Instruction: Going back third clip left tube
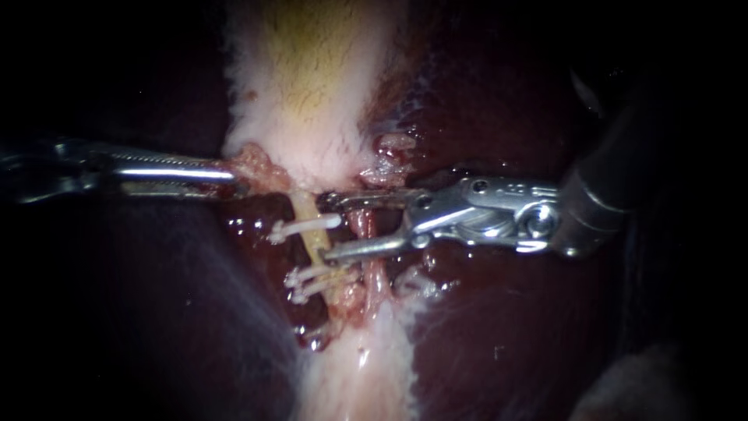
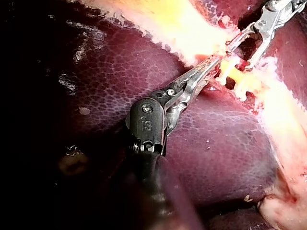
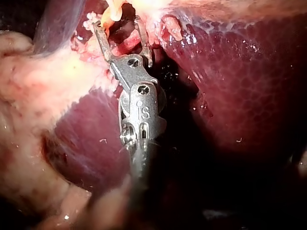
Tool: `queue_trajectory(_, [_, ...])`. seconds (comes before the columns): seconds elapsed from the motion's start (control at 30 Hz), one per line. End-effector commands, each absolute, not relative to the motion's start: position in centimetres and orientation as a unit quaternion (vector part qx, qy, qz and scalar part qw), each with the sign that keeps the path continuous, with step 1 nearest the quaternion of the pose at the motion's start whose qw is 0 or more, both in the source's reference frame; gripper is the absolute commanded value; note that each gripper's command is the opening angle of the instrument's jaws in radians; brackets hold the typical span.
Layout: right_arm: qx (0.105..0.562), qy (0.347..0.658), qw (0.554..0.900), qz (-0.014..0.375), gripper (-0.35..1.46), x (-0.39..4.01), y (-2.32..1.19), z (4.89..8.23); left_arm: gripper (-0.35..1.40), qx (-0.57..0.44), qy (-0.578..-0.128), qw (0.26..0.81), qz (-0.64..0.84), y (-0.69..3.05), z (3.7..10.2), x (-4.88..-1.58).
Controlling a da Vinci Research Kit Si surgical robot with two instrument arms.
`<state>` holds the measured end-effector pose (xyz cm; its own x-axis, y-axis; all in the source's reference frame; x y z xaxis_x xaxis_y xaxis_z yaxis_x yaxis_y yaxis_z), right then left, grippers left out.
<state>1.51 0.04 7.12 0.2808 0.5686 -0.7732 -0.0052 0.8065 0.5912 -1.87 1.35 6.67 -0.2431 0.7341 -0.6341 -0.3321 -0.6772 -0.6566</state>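
- Liver point(image 1: 506, 327): dark maroon, finely speckled in the wrist views.
- Pale tissue point(image 1: 312, 148): white, with a yellow-green patch toward 12 o'clock.
- Left tube point(image 1: 318, 245): cream-yellow.
- Clips point(image 1: 308, 226): white.
- Left instrument point(image 1: 226, 175), right instrument point(image 1: 329, 226): shiny silver.

I count two instruments, left instrument point(image 1: 227, 176) and right instrument point(image 1: 326, 228); two tubes, left tube point(image 1: 314, 243) and right tube point(image 1: 363, 226); three clips point(image 1: 304, 227).

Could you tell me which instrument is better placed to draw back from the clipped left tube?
Right: the right instrument has its jaws open, tips by the left tube, holding nothing. The left instrument is shut on tissue and probably should not let go.
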Motion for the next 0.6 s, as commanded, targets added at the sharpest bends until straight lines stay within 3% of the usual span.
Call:
queue_trajectory(0.03, [0.242,0.572,0.763,0.18,0.5,1.44,0.06,7.09,-0.35,-0.506,-0.199,0.349,0.763,1.35,6.67,-1.87])
queue_trajectory(0.37, [0.232,0.586,0.766,0.128,0.5,0.65,0.0,6.72,-0.35,-0.507,-0.199,0.349,0.763,1.35,6.68,-1.87])
queue_trajectory(0.6, [0.232,0.589,0.765,0.12,0.5,0.41,0.06,6.62,-0.35,-0.507,-0.199,0.349,0.763,1.35,6.69,-1.87])
